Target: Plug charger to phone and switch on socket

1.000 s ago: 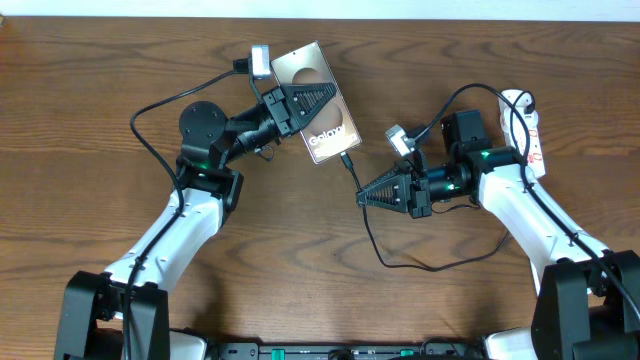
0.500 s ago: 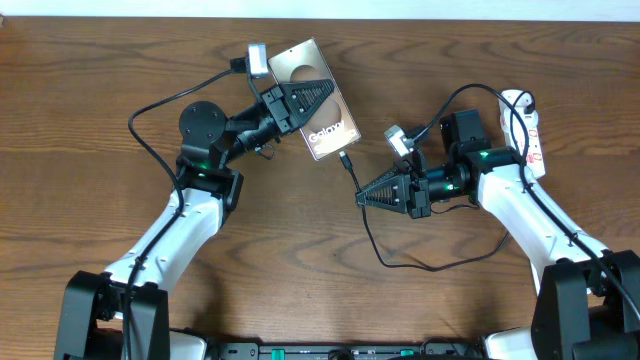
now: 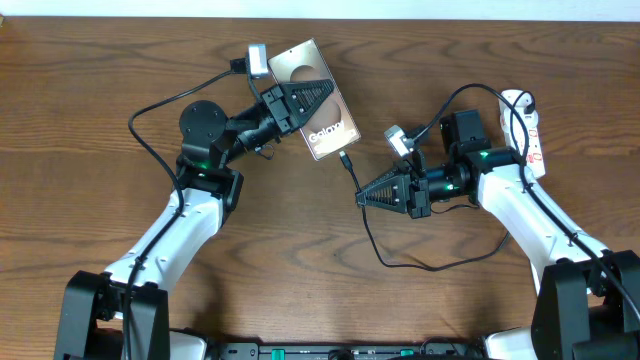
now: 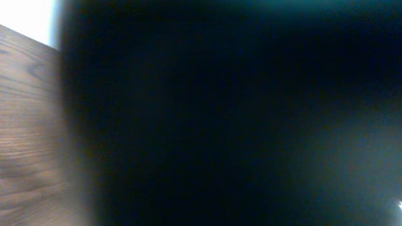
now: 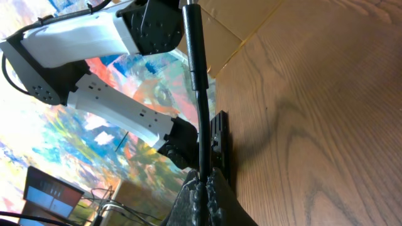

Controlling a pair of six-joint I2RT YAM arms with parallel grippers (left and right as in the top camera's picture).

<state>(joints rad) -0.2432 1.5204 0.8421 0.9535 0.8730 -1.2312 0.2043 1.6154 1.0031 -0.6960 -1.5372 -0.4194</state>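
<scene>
Left gripper: I see it clamped on the phone, upper bench.
Right gripper: pinching the charger, tip just beside phone's lower edge.
Socket: far right edge.

The phone reads "Galaxy" in white; red markings on the socket seem too small to read.

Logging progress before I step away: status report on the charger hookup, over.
Left end effector shut on phone. Right end effector shut on charger cable, connector tip near phone's lower edge, seating unclear. Nothing blocking; power strip untouched.
</scene>
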